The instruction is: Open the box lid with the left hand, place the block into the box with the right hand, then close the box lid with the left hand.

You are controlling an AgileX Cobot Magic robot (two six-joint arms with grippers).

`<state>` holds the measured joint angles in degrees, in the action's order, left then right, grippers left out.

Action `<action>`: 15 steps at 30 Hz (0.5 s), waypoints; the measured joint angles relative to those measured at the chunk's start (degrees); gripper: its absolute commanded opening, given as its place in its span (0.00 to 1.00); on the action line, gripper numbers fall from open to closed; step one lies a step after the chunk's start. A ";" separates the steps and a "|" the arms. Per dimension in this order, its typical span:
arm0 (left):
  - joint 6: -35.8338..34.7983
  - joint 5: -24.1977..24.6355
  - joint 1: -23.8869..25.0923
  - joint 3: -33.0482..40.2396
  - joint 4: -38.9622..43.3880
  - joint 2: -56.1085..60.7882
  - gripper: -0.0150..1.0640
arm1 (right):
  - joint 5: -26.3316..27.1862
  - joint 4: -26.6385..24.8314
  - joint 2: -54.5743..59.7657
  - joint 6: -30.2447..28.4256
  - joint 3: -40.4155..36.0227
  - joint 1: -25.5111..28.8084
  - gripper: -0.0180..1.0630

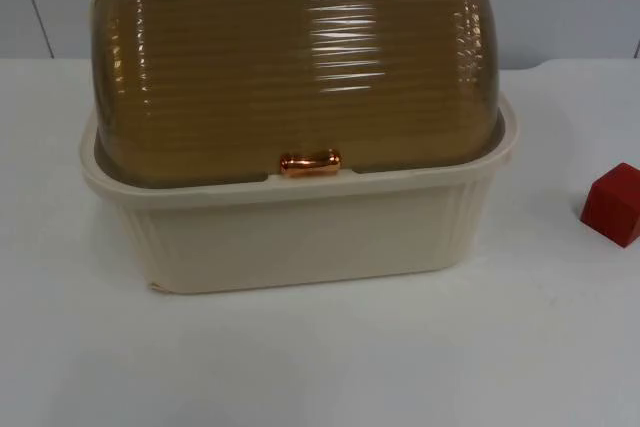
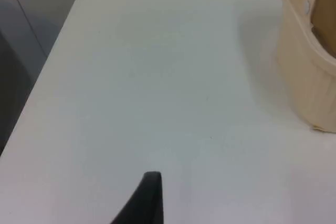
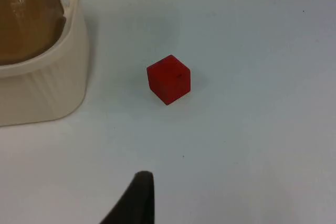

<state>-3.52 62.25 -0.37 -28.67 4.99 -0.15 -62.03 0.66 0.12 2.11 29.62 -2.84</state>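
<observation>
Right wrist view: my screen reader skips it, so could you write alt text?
A red block sits alone on the white table, apart from the cream box beside it, whose amber lid is shut. One black fingertip of the right gripper hangs above the table.

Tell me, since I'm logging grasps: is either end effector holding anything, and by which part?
Nothing is held. The red cube block sits free on the white table; the amber ribbed lid is shut, its copper handle untouched.
</observation>
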 measured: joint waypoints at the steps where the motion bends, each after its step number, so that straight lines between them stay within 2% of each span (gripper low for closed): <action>1: 0.00 0.00 0.00 0.00 0.00 0.00 0.99 | 0.00 0.00 0.00 0.00 0.00 0.00 0.99; 7: 0.00 -0.49 0.00 -5.21 0.16 -4.44 0.99 | -1.66 0.21 2.40 -0.15 3.78 0.00 0.99; 11: -1.67 -5.72 0.00 -11.52 0.57 -12.84 0.99 | 0.33 0.19 9.40 -0.27 9.59 0.00 0.99; 12: -1.67 -5.72 0.00 -11.52 0.57 -12.84 0.99 | 0.33 0.19 9.40 -0.27 9.59 0.00 0.99; 15: -2.52 -11.64 0.00 -16.04 0.76 -21.12 0.99 | 2.97 0.35 16.86 -0.27 14.90 0.00 0.99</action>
<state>-6.04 50.61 -0.37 -44.71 5.75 -21.27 -59.06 1.00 16.98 1.84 44.52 -2.84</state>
